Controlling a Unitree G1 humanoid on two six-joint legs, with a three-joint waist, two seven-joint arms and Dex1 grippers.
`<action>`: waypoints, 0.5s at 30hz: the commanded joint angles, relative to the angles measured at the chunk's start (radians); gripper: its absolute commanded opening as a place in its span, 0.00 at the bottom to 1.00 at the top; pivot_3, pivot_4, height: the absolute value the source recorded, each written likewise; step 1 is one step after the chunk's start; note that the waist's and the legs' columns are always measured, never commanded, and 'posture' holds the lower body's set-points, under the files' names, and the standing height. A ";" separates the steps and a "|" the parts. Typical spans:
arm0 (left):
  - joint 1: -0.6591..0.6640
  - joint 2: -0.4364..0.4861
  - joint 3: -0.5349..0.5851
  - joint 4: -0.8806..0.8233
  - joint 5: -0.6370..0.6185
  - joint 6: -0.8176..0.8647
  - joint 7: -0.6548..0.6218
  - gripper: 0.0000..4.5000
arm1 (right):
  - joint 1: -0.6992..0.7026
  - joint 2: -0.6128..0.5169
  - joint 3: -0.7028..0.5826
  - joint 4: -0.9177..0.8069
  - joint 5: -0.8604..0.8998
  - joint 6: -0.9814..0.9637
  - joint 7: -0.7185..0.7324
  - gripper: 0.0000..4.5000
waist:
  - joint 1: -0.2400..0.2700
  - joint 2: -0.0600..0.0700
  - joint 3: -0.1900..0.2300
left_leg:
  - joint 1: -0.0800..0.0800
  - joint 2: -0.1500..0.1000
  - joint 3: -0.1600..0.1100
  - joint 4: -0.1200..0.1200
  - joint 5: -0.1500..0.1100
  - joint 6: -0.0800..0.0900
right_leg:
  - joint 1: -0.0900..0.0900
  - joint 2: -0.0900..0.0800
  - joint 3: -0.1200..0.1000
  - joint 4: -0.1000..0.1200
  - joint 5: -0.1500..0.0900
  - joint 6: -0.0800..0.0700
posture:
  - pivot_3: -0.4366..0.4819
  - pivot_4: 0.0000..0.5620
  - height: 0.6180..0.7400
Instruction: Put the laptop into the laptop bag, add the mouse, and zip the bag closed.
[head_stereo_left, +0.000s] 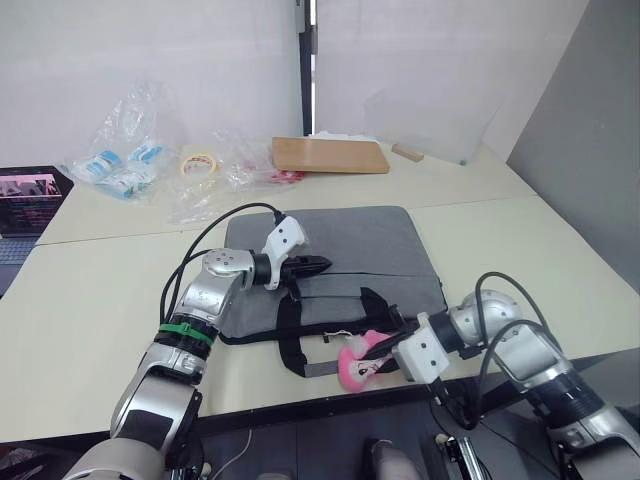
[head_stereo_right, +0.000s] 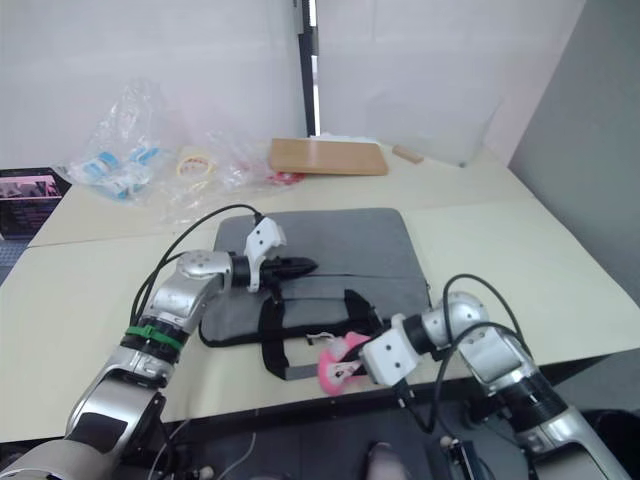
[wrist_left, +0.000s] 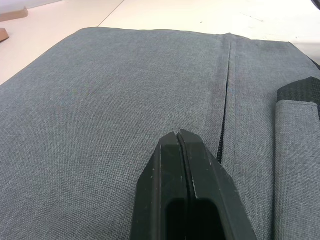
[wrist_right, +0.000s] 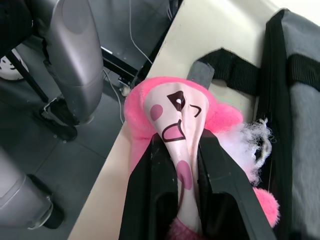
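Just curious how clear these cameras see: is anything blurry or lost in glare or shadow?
Left wrist view: the grey fabric laptop bag shows crisp weave. Right wrist view: the pink plush toy with a face is sharp, the dim floor behind soft. Left eye view: even light, faint shadows on the cream table, no strong glare.

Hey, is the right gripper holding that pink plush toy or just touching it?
Holding it. The right gripper has its jaws clamped on the pink plush toy, squashing its face, at the table's front edge beside the laptop bag.
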 joint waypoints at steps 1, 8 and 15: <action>0.073 0.023 -0.051 0.032 0.052 0.050 -0.037 0.00 | 0.037 -0.051 -0.061 -0.109 0.045 0.055 -0.021 0.00 | -0.001 0.000 0.000 | 0.000 0.000 0.000 -0.002 0.000 0.000 | 0.000 0.000 0.000 0.000 0.000 0.000 | 0.48 0.27 1.00; 0.108 0.032 -0.066 0.071 0.077 -0.020 -0.051 0.00 | 0.158 -0.184 -0.177 -0.217 0.075 0.140 -0.059 0.00 | 0.002 -0.001 -0.002 | 0.002 0.001 0.000 -0.005 -0.001 0.002 | 0.000 0.000 0.001 -0.003 0.000 0.000 | 0.48 0.27 1.00; 0.140 0.037 -0.053 0.094 0.070 -0.073 -0.066 0.00 | 0.310 -0.296 -0.302 -0.165 0.063 0.079 -0.075 0.00 | 0.005 -0.001 -0.005 | 0.003 0.002 0.004 -0.009 -0.001 0.002 | 0.001 0.001 0.001 -0.009 0.000 0.001 | 0.48 0.27 1.00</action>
